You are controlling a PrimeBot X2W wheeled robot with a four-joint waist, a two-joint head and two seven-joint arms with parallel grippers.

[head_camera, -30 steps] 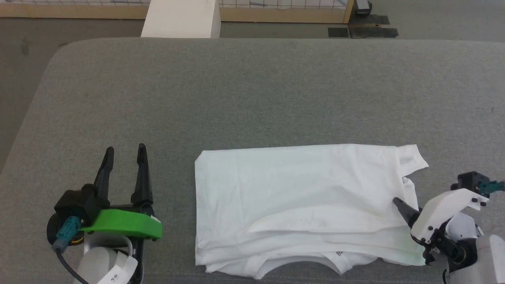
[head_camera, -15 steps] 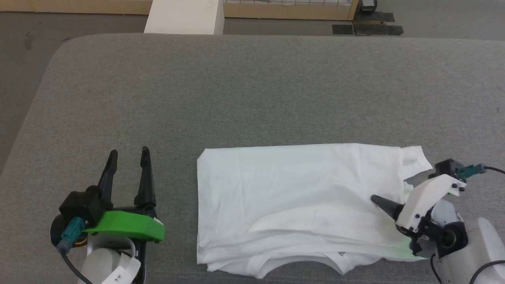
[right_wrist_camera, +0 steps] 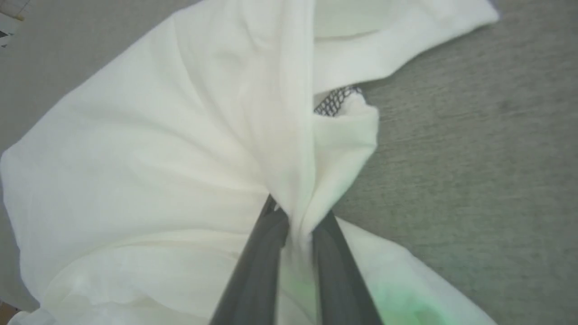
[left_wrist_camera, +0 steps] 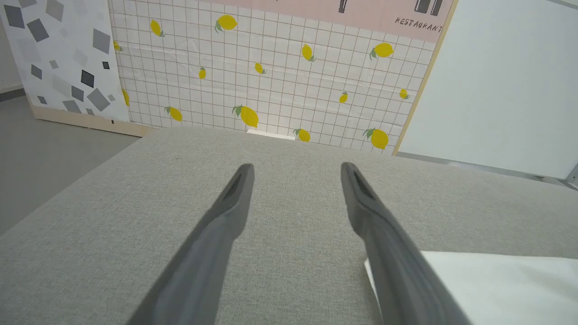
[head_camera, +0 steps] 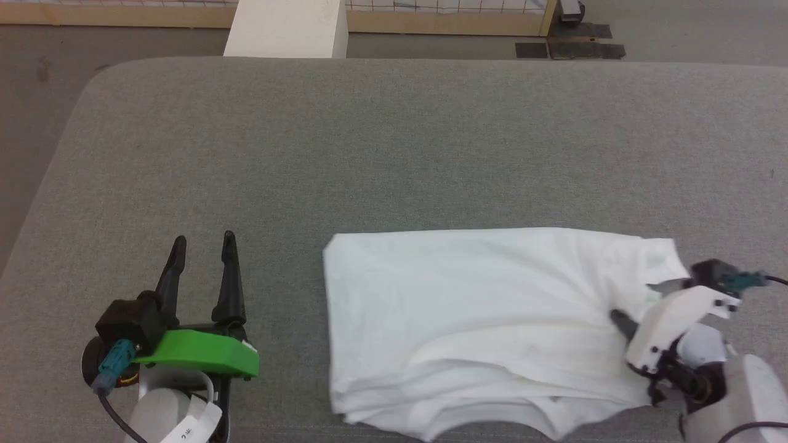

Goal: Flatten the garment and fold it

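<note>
- Now, plain white thin-fabric shirt (head_camera: pixel 480 307) lies part-folded on grey cloth-covered table (head_camera: pixel 394 154), near-right.
- Right pincer (right_wrist_camera: pixel 295 219) pinches its right edge, layers bunched; left pincer (head_camera: pixel 203 243) spread, idle.
- Soft, light, limp; likely best gripped at corners.

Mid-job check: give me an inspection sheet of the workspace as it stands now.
Surface: grey fabric table, flat.
Job's things: garment, white, partly folded, lying near right; its right edge is bunched.
Clutter: white box beyond the far edge, off the table.
Grippers: left gripper jaws open over bare table, apart from the garment; right gripper jaws shut on a fold of the garment.
Cables: left-wrist cable with teal plug; right-wrist cable with teal plug.
Surroundings: lemon-print wall; dark floor mats.
</note>
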